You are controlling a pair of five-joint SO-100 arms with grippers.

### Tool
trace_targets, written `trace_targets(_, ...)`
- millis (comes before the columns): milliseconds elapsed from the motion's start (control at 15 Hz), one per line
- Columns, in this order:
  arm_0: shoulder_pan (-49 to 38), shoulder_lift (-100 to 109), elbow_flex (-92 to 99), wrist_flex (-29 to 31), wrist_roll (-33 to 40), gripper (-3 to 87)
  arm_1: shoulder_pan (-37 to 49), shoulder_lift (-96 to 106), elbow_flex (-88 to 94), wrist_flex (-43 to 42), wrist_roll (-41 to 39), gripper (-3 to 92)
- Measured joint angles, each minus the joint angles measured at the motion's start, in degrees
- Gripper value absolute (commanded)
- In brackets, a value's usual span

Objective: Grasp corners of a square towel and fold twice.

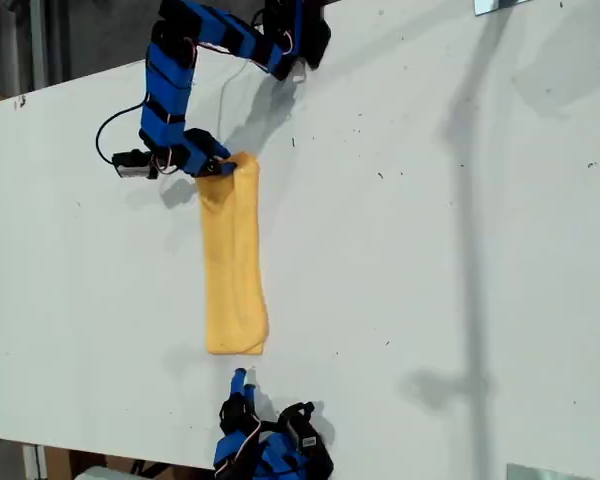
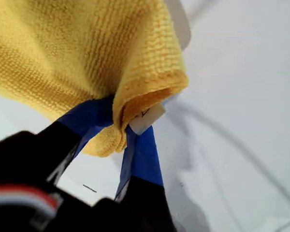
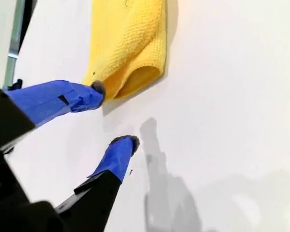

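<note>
Pinching towel (image 1: 233, 262) corner, first claw (image 1: 220, 166)

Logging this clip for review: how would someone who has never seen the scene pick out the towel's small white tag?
On the white table lies a folded yellow-orange microfibre towel. At its end nearer the exterior view's top, my first gripper pinches a corner. The small white tag pokes out there, the only white piece on the cloth.
</note>
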Motion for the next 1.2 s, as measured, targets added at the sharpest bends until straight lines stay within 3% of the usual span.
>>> trace_targets(200,0.0,0.2,0.0,0.2,0.0,17.0,6.9,9.8,12.0,-2.4,0.0,0.0)
trace_targets(467,0.0,0.4,0.2,0.2,0.0,16.5,7.9,30.8,15.1,7.0,0.9,0.0)
trace_targets(733,0.0,0.4,0.4,0.2,0.0,15.1,15.4,46.5,15.4,16.1,0.9,0.0)
trace_targets(933,0.0,0.7,0.4,0.2,0.0,14.3,14.4,47.5,11.5,18.1,0.9,0.0)
trace_targets(1200,0.0,0.7,0.5,0.2,0.0,13.9,-1.3,31.4,-6.8,17.3,1.0,0.0)
